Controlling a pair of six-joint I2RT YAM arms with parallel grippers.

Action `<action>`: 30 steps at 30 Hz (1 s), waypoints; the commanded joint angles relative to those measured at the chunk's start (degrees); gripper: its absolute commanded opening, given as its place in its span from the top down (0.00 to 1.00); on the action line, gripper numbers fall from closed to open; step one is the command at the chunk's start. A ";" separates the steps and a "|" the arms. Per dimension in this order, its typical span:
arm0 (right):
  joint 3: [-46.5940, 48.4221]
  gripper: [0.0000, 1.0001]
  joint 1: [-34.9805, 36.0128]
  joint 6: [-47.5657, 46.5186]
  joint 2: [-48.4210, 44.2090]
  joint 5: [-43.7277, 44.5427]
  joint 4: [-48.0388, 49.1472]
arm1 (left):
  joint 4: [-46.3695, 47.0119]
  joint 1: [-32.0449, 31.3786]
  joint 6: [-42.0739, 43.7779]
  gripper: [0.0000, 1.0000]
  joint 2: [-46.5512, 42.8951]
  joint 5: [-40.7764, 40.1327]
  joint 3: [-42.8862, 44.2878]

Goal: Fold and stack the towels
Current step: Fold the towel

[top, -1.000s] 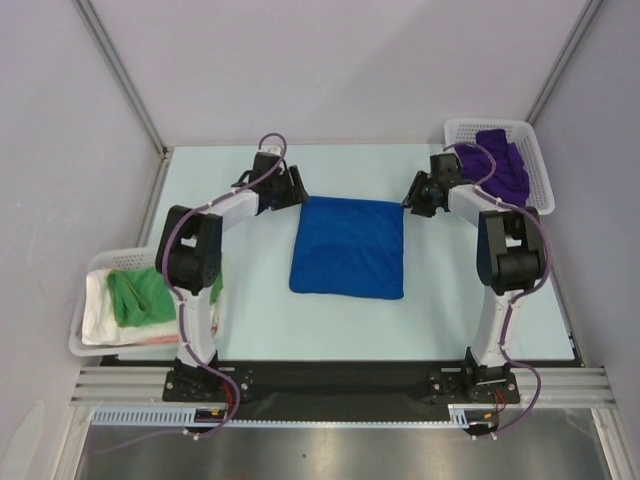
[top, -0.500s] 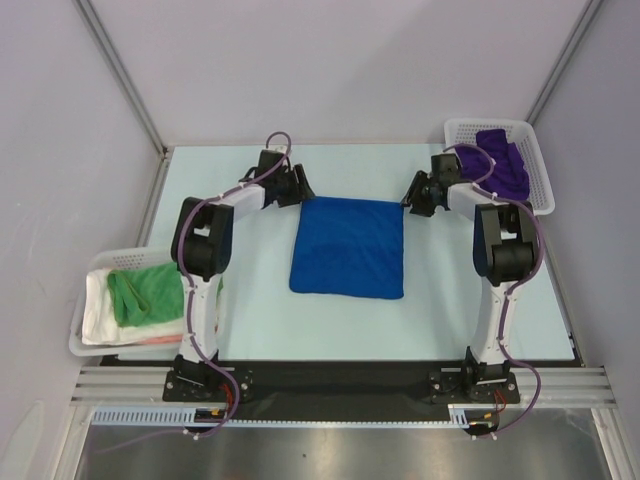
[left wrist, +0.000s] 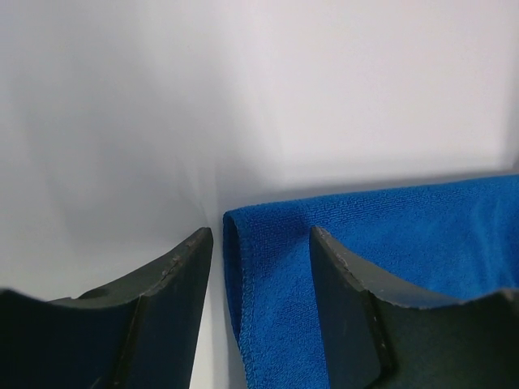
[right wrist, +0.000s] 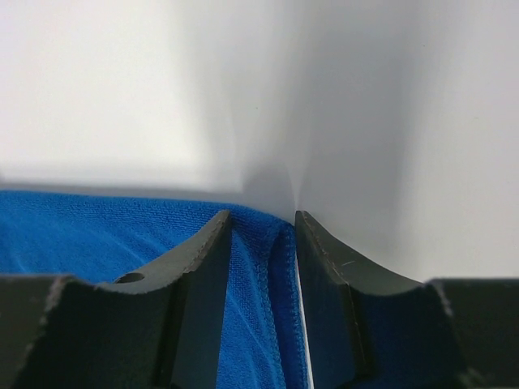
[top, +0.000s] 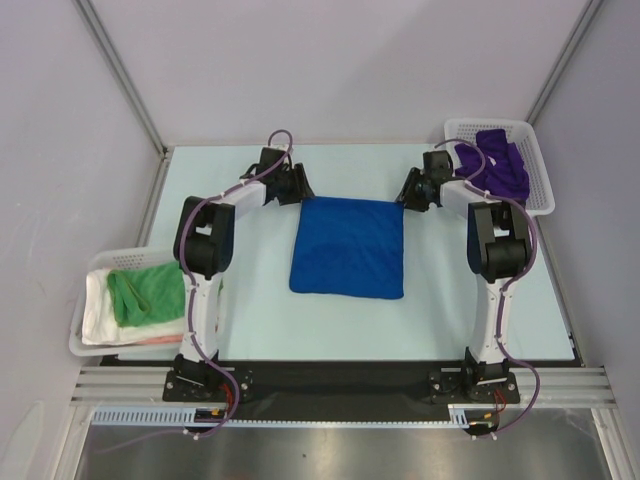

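A blue towel [top: 348,247] lies flat in the middle of the table, folded to a rough square. My left gripper [top: 300,192] is low at its far left corner. In the left wrist view it [left wrist: 261,243] is open, with the towel's corner [left wrist: 389,235] between the jaws and a gap beside the left finger [left wrist: 174,284]. My right gripper [top: 405,198] is at the far right corner. In the right wrist view it [right wrist: 263,223] has narrow jaws with the towel's edge [right wrist: 97,227] bunched between them.
A white basket [top: 447,130] at the far right holds purple towels [top: 500,165]. A white basket [top: 85,345] at the near left holds a green towel [top: 140,295] on white ones. Grey walls enclose the table.
My left gripper has moved right onto the towel's far left corner. My right gripper has shifted slightly left and farther onto the far right corner. The towel has not moved.
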 commanded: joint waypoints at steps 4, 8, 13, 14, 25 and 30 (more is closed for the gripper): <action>0.96 0.59 1.13 -2.41 2.44 2.29 -1.86 | -5.49 0.26 2.90 0.44 2.46 -0.71 1.35; 0.43 0.60 1.48 -3.03 2.36 2.99 -2.47 | -6.02 0.26 2.99 0.46 2.99 -0.27 1.53; -1.15 0.62 1.48 -3.20 1.48 3.17 -1.77 | -5.93 0.17 2.73 0.48 3.16 0.35 1.18; -1.15 0.63 1.48 -3.12 1.48 2.99 -1.68 | -5.93 0.17 2.73 0.50 3.25 0.35 1.09; -1.33 0.73 1.39 -3.29 0.60 3.52 -1.51 | -5.32 0.08 1.94 0.67 3.43 0.70 1.18; -0.72 0.83 1.22 -3.64 0.25 4.13 -1.33 | -3.65 0.17 1.94 0.73 3.51 0.09 1.44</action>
